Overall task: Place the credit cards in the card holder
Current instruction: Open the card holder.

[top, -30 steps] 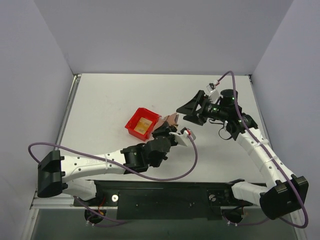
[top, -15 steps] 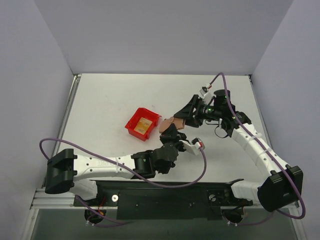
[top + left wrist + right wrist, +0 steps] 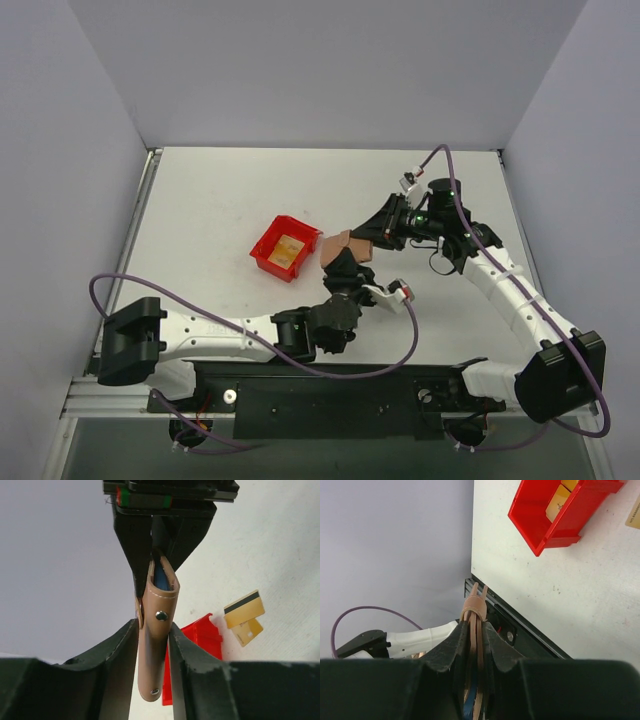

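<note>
1. The card holder (image 3: 152, 665) is held up off the table (image 3: 220, 190), near its middle, and is pinched by the right gripper only.
2. No brand or lettering can be read on the brown leather. Only a metal snap stud (image 3: 161, 615) is seen on its face, and a light blue lining (image 3: 161, 577) at its upper, slightly parted end.
3. The left gripper (image 3: 153, 630) is opening around the card holder's lower half, one dark finger beside each flat side.
4. The right gripper (image 3: 475, 627) is closed on the opposite end, and the leather layers are squeezed edge-on between its fingers.
5. The left arm (image 3: 210, 330) is laid low along the near edge, and its wrist is turned up toward the centre.
6. The right arm (image 3: 510, 290) is stretched up the right side and bent at the elbow, with its wrist pointed left at the holder.
7. Two credit cards (image 3: 243, 609) are seen lying on the table, overlapping, with a dark stripe shown on the upper one.
8. A further gold card (image 3: 556, 504) is seen inside the red bin (image 3: 284, 247), just left of the grippers.
9. Small print is glimpsed on a card at the right wrist view's edge, but it cannot be read.
</note>
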Available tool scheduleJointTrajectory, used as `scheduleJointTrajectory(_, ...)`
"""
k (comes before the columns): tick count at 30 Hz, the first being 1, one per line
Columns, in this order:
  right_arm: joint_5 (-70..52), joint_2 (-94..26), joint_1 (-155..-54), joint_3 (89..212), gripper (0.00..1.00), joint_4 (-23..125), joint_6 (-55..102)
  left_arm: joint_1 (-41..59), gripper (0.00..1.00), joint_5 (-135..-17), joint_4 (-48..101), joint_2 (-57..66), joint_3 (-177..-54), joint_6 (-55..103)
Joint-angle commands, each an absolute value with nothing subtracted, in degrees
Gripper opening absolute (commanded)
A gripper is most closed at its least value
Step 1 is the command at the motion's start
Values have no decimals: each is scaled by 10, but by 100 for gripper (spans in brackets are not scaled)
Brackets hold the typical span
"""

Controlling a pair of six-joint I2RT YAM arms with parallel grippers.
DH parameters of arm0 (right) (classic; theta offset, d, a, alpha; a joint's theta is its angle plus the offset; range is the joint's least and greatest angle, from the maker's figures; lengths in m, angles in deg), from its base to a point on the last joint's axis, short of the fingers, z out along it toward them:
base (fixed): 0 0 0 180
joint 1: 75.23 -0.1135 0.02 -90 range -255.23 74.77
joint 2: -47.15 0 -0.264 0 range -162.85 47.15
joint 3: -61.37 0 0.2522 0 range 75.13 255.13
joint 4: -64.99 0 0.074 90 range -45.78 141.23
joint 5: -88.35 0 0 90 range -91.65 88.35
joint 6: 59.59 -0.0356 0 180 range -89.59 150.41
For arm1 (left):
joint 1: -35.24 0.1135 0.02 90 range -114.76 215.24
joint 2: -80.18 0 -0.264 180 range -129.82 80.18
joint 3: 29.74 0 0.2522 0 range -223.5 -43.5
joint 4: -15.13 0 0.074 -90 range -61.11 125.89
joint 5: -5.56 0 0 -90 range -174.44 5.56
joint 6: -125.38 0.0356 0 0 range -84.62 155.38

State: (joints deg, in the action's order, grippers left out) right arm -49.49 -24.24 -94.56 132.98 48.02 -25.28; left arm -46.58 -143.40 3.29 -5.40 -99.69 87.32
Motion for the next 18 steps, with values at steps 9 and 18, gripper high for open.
scheduleJointTrajectory(9,-468,-192,-873,1304,0,504,-251,-354,89,-1189,188,199,-1012,439)
scheduleJointTrajectory(18,-460,-130,-854,1243,0,661,-285,-209,90,-1027,219,287,-973,217)
